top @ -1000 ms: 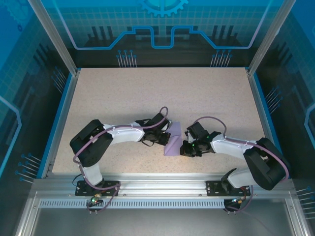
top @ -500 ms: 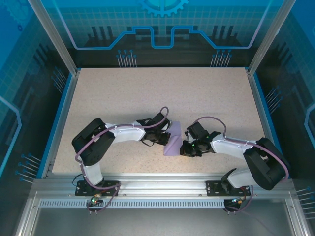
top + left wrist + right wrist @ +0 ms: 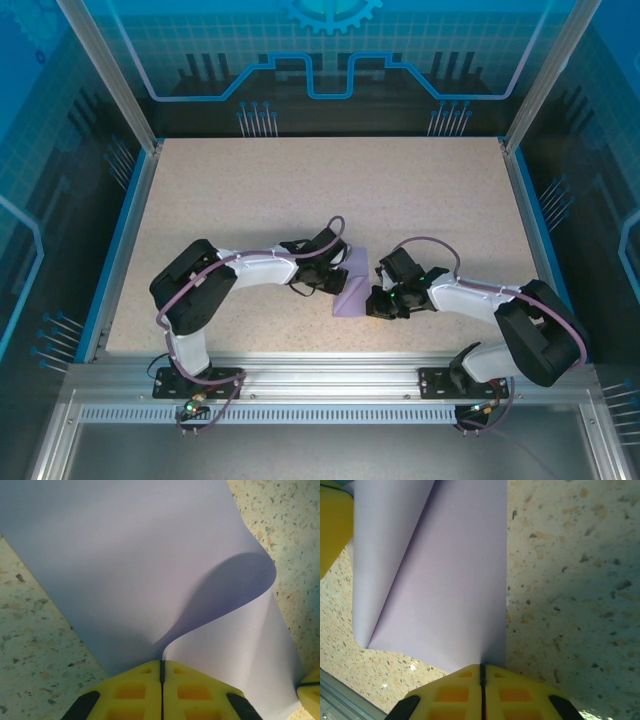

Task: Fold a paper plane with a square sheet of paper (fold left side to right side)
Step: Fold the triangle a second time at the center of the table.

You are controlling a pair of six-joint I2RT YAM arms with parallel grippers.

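Top external: left gripper (image 3: pixel 338 283), right gripper (image 3: pixel 374 302) tight on the half-hidden sheet (image 3: pixel 352 290).

Item: square sheet of paper (image 3: pixel 351 288) — thin, plain lavender, unprinted. State: partly folded, one side lifted and curled over the rest in a soft bend, not pressed into a crease. Position: lower layer flat on the speckled table (image 3: pixel 300 190) — near its front edge, about mid-width.
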